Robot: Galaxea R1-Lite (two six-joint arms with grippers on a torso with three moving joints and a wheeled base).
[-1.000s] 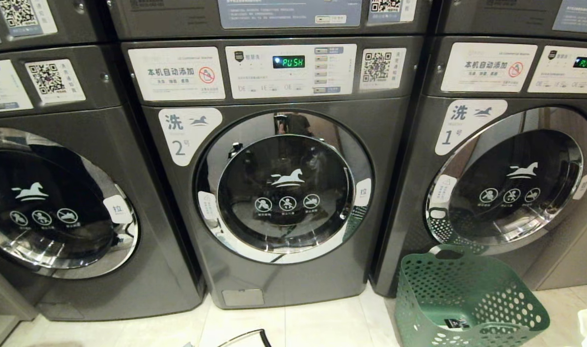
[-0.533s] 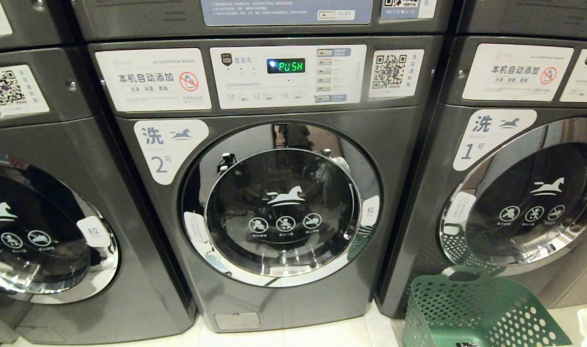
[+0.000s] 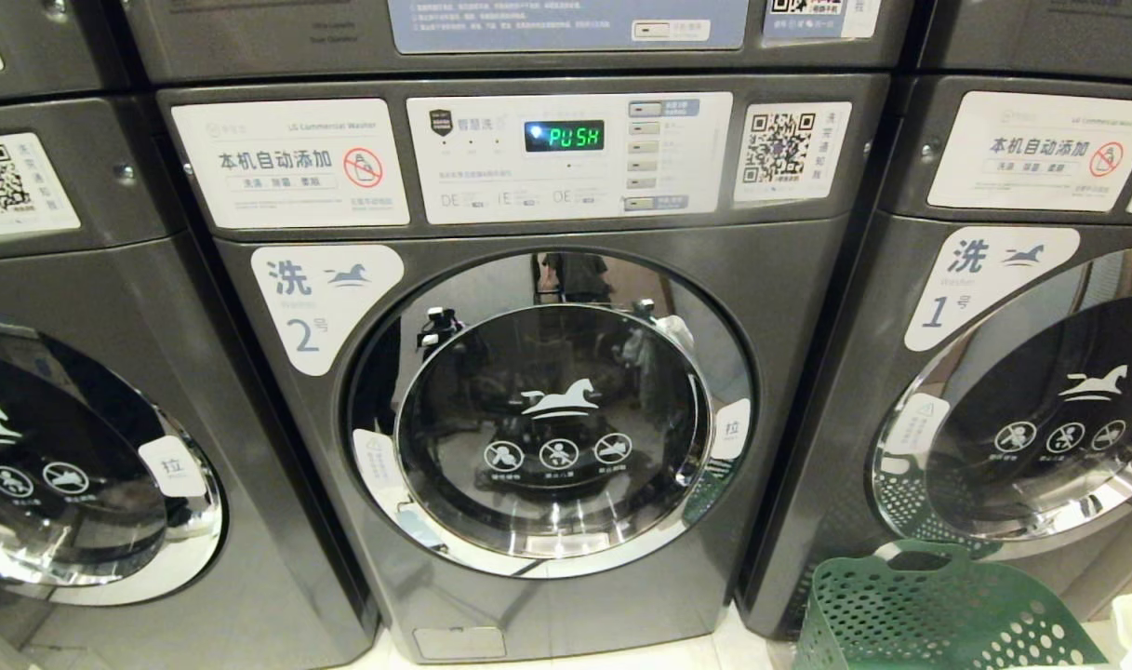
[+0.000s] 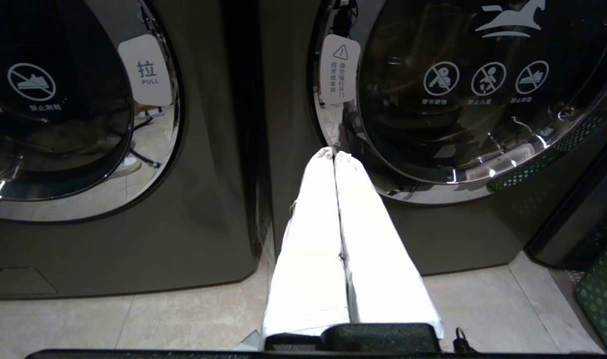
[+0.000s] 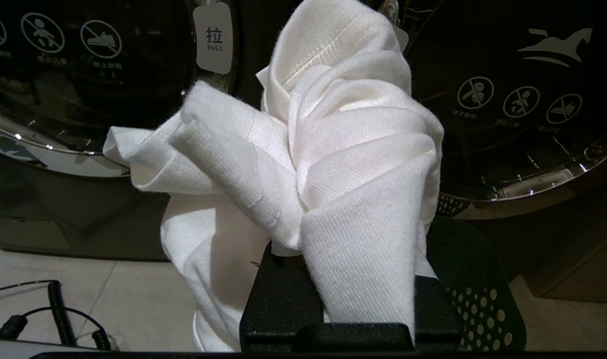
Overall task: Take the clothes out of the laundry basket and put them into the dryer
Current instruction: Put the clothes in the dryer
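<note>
Two grippers, neither visible in the head view. Right gripper (image 5: 333, 279): fingers buried in, and clenched on, a crumpled white ribbed-knit garment (image 5: 323, 164) that hangs over the black wrist housing. Left gripper (image 4: 334, 155): long white fingers (image 4: 313, 239) pressed together, holding nothing, pointing at the lower chrome rim of the front machine's door. Pale tiled floor (image 4: 158, 319) lies open before the machines. Dark green perforated plastic laundry basket (image 3: 938, 614) stands at lower right, just beside machine 1. Farther back, dark grey metal front-loading machine 2 (image 3: 491, 261), its round glass door (image 3: 552, 419) shut.
</note>
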